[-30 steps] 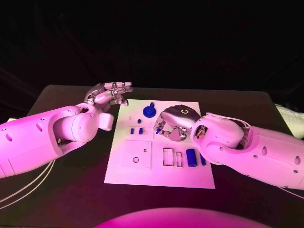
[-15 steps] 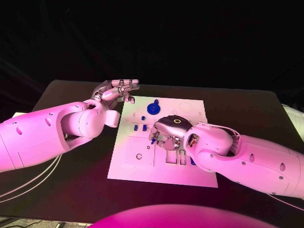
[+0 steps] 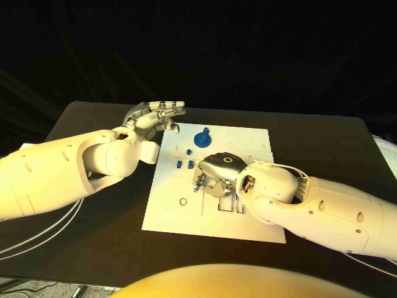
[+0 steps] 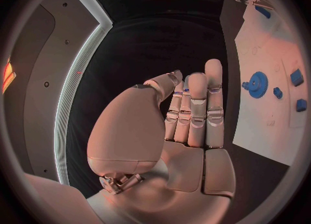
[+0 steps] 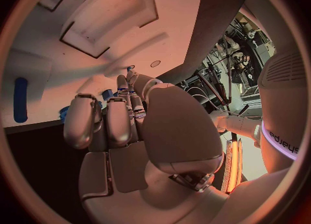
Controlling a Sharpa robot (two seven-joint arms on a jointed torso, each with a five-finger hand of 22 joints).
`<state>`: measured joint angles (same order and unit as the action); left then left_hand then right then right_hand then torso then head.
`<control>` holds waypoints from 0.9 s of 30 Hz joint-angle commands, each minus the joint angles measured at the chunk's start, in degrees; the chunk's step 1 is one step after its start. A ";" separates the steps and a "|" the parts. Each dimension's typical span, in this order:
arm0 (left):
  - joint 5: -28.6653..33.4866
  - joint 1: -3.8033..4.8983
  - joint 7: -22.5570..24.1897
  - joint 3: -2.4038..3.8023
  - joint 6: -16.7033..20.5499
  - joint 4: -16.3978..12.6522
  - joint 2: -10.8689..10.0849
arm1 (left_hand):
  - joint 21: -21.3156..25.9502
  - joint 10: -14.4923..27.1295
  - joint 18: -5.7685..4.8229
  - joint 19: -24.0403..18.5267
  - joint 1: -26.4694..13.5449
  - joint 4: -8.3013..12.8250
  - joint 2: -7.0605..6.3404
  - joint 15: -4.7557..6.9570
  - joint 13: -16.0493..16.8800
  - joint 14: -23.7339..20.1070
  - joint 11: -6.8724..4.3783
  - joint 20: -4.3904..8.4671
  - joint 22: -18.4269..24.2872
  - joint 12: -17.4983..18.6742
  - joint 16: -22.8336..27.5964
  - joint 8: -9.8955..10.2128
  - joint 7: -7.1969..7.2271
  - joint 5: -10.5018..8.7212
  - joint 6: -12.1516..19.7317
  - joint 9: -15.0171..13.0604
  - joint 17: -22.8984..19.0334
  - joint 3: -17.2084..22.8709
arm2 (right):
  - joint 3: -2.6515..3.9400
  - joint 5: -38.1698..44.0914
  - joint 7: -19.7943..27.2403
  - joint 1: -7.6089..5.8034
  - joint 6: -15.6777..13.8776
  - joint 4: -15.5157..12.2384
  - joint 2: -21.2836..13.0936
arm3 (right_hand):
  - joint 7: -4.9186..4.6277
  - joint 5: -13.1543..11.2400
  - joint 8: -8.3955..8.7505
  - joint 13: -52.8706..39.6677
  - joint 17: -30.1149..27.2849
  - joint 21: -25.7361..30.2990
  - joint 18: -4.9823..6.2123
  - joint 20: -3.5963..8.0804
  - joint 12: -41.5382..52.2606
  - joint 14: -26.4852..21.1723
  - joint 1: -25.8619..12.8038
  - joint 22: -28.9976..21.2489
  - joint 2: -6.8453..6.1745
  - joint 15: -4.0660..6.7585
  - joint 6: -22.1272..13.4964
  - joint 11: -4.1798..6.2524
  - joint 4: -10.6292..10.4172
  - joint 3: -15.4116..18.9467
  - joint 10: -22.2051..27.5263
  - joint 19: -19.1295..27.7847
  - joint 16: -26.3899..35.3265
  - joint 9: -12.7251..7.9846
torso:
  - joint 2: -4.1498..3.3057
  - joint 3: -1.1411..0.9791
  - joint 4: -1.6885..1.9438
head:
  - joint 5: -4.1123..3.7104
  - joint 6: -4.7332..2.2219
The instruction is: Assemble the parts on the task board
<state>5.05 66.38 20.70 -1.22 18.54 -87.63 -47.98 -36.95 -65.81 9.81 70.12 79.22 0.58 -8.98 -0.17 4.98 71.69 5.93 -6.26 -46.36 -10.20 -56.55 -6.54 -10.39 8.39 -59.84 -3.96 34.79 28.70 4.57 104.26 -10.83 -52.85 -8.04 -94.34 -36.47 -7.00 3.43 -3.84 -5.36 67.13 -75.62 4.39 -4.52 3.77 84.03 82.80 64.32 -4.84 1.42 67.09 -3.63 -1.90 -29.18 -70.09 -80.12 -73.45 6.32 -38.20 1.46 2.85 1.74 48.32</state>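
I see the right hand low over the middle of the task board, fingers curled in; they hold a small blue part. The left hand hovers just off the board's far left corner, fingers straight, together, holding nothing. The blue gear lies near that corner.

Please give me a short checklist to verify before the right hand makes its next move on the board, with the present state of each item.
1. Right hand is over the board: ok.
2. Right hand holds a part: ok; a small blue part shows at its fingertips.
3. Left hand is off the board, at its far left corner: ok.
4. Left hand is empty, fingers straight: ok.
5. Blue gear lies free on the board, beyond the right hand: ok.
6. Board lies flat on the table: ok.
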 commanded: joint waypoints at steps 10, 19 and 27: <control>-0.03 0.00 0.18 0.04 -1.23 -0.01 0.20 | 0.37 0.51 0.64 -0.33 0.04 -0.07 0.36 -0.48 0.05 -0.11 -0.07 0.07 0.11 -0.34 0.38 -0.16 0.10 0.05 0.53 0.08 -0.13 -0.35 | -0.40 0.07 0.74 0.17 1.71 0.54 0.74 | -0.31 0.39 -0.30 -0.03 -0.05 0.03 0.61 -0.38 0.16 2.48 -0.44 -0.12 0.33 -0.39 -0.09 -0.06 0.02 -0.33 -0.23 -0.12 -0.28 0.09 | 0.03 0.03 0.01 | 0.34 0.19; -0.03 -0.02 0.02 0.04 -1.49 0.08 0.33 | 0.37 0.51 0.64 -0.33 0.04 -0.07 0.36 -0.48 0.05 -0.11 -0.07 0.07 0.11 -0.34 0.38 -0.16 0.10 0.05 0.53 0.08 -0.13 -0.35 | -0.72 4.12 0.11 0.19 3.44 0.94 1.26 | -0.41 0.31 -0.23 0.10 -0.10 0.07 0.62 -0.45 0.07 2.45 -0.74 -0.18 0.18 -0.47 -0.19 -0.15 0.18 -0.31 -0.10 -0.08 -0.27 0.12 | 0.05 0.03 -0.03 | 0.26 0.19; -0.03 -0.03 -0.24 0.04 -1.74 0.10 0.36 | 0.41 0.60 0.64 -0.32 0.01 -0.06 0.37 -0.50 0.05 -0.14 -0.04 0.05 0.14 -0.40 0.40 -0.17 0.07 0.05 0.59 0.08 -0.21 -0.43 | -1.22 4.68 -0.10 0.19 3.64 1.65 1.81 | -0.82 1.41 0.23 0.88 -0.46 0.29 0.68 -0.88 -0.21 2.32 -3.30 -0.52 -0.83 -0.98 -1.47 -0.70 -0.10 0.79 1.44 0.13 -0.17 0.00 | -0.02 0.00 0.00 | 0.48 0.34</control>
<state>5.04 66.35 20.49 -1.22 18.14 -87.49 -47.75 -36.74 -65.61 9.81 70.12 79.22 0.51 -8.98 -0.44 4.98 71.59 5.72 -6.25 -46.31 -10.22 -56.52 -6.54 -10.19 8.39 -59.64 -3.97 34.59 28.64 3.64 107.17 -10.70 -52.89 -6.51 -93.05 -34.68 -7.96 4.89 -3.95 -4.57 66.71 -75.62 4.39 -5.07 3.93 83.92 79.90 63.84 -5.71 0.90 65.91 -4.40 -1.94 -28.67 -68.95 -79.99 -73.45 6.44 -38.15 1.49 2.84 2.05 48.61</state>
